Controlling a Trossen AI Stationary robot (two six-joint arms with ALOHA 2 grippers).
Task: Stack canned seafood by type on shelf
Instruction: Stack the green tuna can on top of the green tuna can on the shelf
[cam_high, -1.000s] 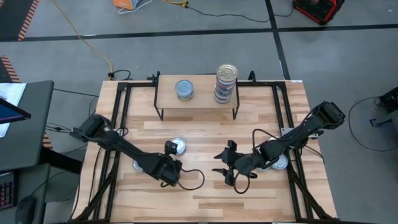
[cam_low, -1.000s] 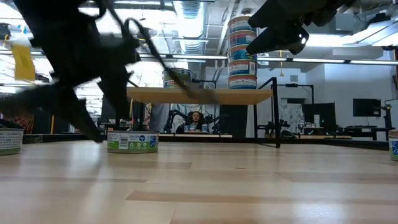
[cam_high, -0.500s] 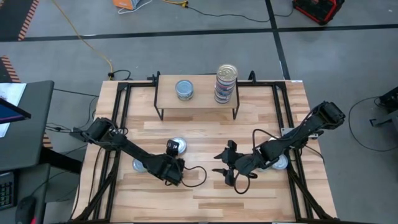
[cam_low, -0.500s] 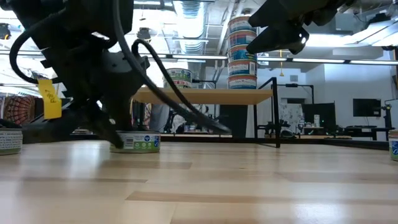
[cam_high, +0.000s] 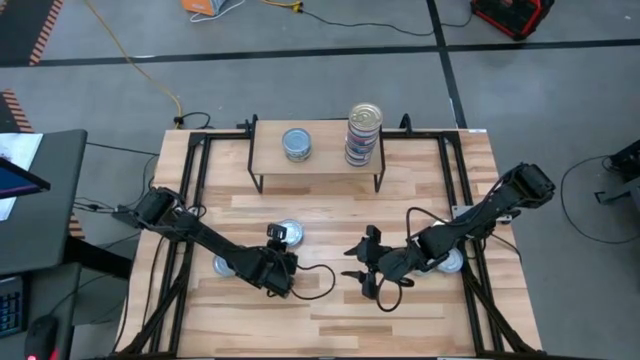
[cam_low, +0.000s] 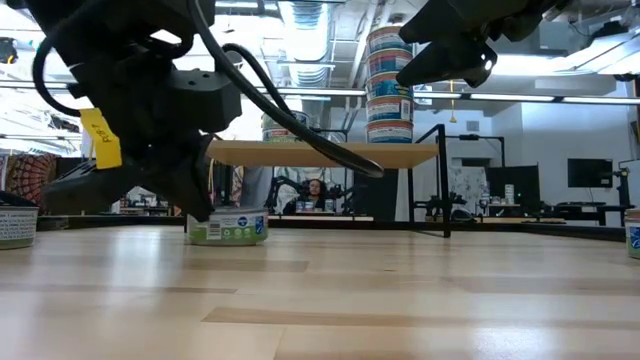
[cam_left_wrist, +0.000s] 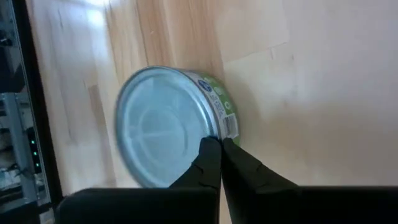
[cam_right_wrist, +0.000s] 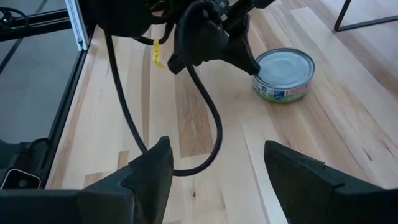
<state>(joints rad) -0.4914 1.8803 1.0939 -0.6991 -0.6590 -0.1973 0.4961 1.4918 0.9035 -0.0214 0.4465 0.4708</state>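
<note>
On the desk, front-left: left hand pinched fully together, fingertips touching the rim of a green-labelled tin, not gripping it | right hand spread wide, hovering mid-desk, empty | shelf at rear: single tin beside tall stack | further tins on desk.

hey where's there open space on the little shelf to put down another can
The small wooden shelf with black legs has bare wood between the single blue-labelled round tin and the tall stack of tins, and a strip left of the single tin. The stack crowds its right end.
</note>
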